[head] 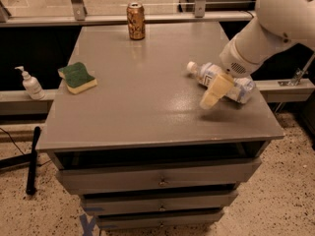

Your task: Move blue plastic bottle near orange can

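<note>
The blue plastic bottle (207,73) lies on its side on the right part of the grey table (142,107), white cap pointing left. My gripper (214,91) hangs from the white arm (266,31) directly over the bottle's middle and hides part of it. The bottle's far end (242,90) shows to the right of the gripper. The orange can (136,20) stands upright at the table's far edge, well away from the bottle, to its upper left.
A green and yellow sponge (77,77) lies on the table's left side. A small white pump bottle (30,84) stands on a ledge left of the table. Drawers (160,181) sit below the tabletop. A black pole (32,161) leans at the lower left.
</note>
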Robot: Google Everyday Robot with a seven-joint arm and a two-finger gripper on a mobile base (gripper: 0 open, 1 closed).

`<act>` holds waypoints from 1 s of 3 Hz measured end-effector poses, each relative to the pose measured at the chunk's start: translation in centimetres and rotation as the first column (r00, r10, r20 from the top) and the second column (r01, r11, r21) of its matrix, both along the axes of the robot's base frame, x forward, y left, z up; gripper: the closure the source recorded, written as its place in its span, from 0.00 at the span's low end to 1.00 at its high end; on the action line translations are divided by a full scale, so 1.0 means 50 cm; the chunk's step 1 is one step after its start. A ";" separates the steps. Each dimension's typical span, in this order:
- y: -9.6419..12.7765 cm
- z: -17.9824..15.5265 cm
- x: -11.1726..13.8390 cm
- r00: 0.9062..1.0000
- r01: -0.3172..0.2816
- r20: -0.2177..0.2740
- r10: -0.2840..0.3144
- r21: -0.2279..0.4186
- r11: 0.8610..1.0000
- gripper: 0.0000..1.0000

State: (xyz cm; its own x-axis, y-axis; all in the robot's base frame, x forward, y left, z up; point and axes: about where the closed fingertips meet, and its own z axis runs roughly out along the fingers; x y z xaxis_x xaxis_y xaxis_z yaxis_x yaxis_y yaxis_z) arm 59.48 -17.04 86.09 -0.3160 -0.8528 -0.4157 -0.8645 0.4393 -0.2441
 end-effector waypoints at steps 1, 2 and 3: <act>0.000 -0.033 0.043 1.000 0.026 -0.013 -0.025 0.024 0.999 0.17; 0.016 -0.035 0.084 1.000 0.026 -0.015 -0.026 0.057 0.998 0.41; 0.059 -0.016 0.126 1.000 0.002 -0.007 -0.001 0.105 0.994 0.64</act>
